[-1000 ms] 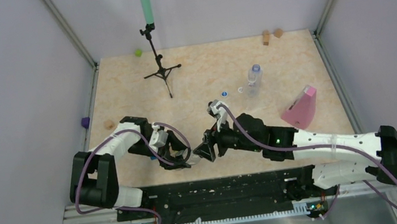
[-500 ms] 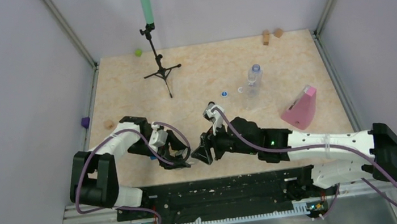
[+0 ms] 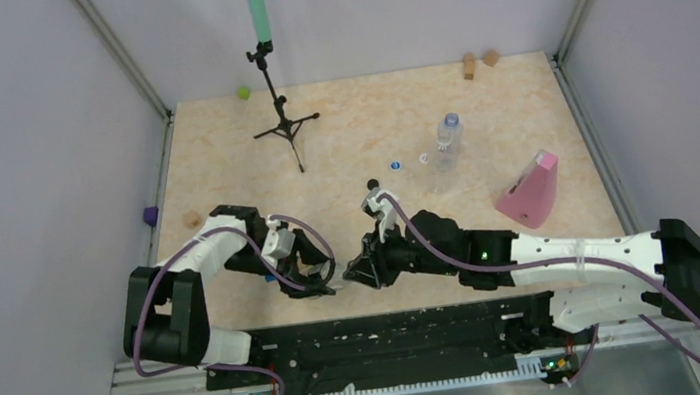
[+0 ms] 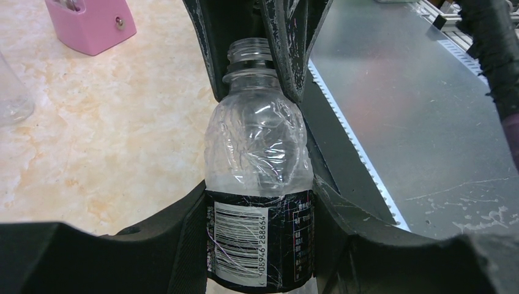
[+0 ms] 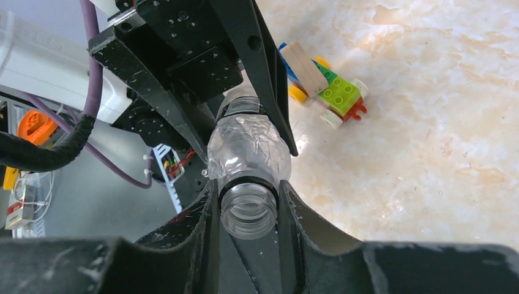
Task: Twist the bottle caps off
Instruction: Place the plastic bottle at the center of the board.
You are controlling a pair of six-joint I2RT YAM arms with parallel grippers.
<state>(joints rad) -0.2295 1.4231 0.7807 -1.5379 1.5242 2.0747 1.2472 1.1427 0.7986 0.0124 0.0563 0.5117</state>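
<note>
**Held bottle is open: let go cleanly, then move to the next**

Bottle (image 4: pixel 257 153): clear, thin crumpled wall, dark label. It lies roughly level between the 2 arms at the near edge of the bench (image 3: pixel 357 126). Mouth open and threads bare in both wrist views; no cap on it.

Left end effector (image 4: pixel 260 239) is clamped around the label band. Right end effector (image 5: pixel 248 196) is closed on the neck, fingers touching it on either side.

2 loose caps, blue cap (image 3: pixel 394 165) and white cap (image 3: pixel 424 159), lie well apart from the arms. They sit just beside the second bottle (image 3: pixel 446 142), which stands upright farther back. Its top looks capped, but it is too small to be sure. Pink wedge (image 3: pixel 530 192) is to its right.

Judgement: this bottle is done, and the step in hand is the release.
- Open the left fingers first and back straight off while the right fingers stay closed on the neck.
- Hold the right grip light. The wall is buckled, and more squeeze would likely collapse it.
- Stand the bottle upright away from the bench edge and off the loose caps, then let go.
- The second bottle is probably next: 1 arm on the body, 1 on the cap.
</note>
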